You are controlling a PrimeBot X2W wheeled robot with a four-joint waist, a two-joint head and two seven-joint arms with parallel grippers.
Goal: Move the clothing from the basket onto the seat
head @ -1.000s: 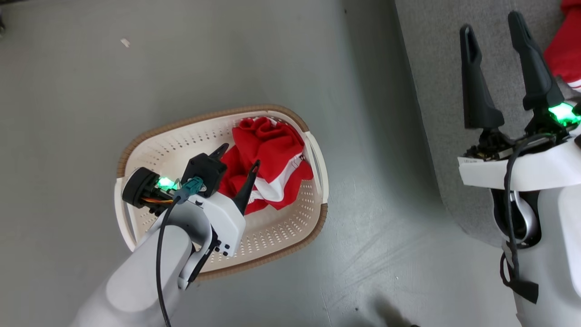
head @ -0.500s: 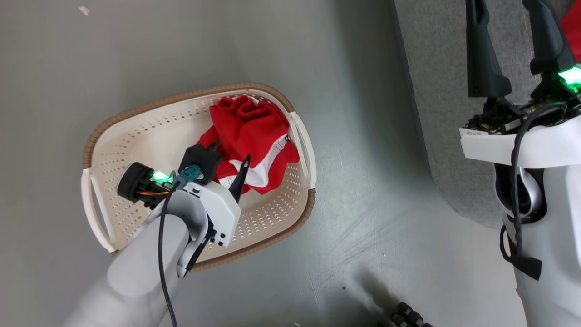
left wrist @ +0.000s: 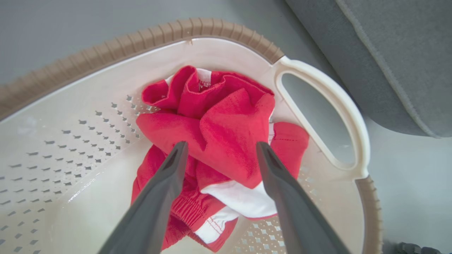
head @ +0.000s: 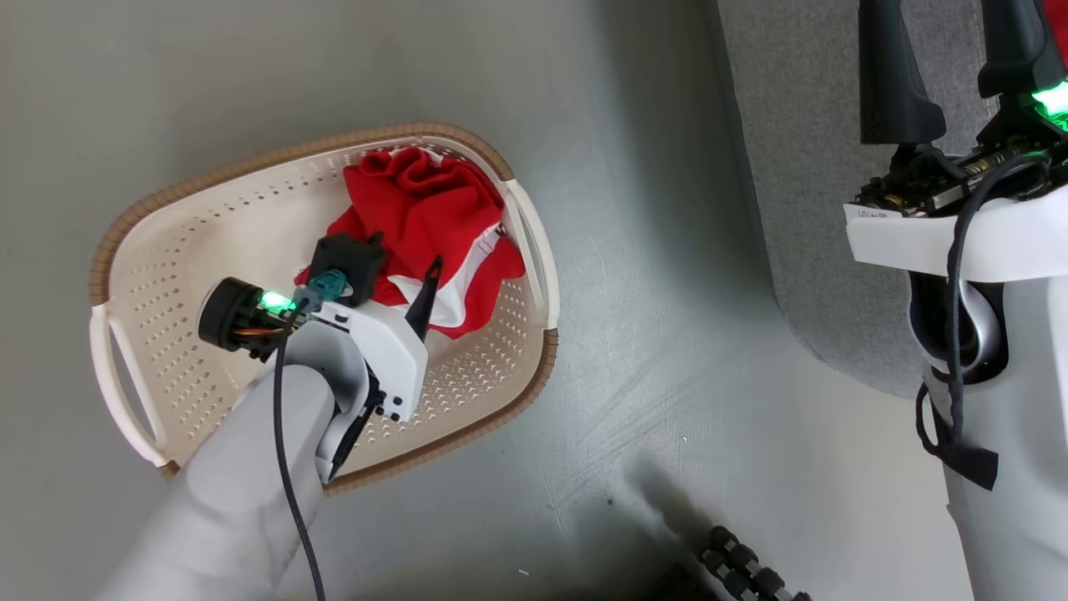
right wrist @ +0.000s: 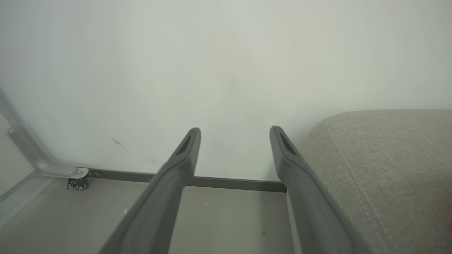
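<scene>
Lighting is even and diffuse, with no hard shadows. In the head view, the floor (head: pixel 634 401) shows a pale sheen, and a soft dark band lies between the basket (head: pixel 534 250) and the seat (head: pixel 793 167). The green lamp (head: pixel 1053 98) on my right wrist blooms white.

In the left wrist view, the basket rim bows with lens distortion. My left fingers (left wrist: pixel 155 201) are soft and the clothing (left wrist: pixel 226 134) is sharp.

In the right wrist view, the wall (right wrist: pixel 226 70) is washed pale and my right fingers (right wrist: pixel 166 197) blur low down.

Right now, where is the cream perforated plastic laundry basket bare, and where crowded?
Bare: the basket floor between the crumpled red-and-white clothing and the white handle on the robot's left. Crowded: the clothing bunches beside the opposite handle, with the open left gripper over it.
</scene>
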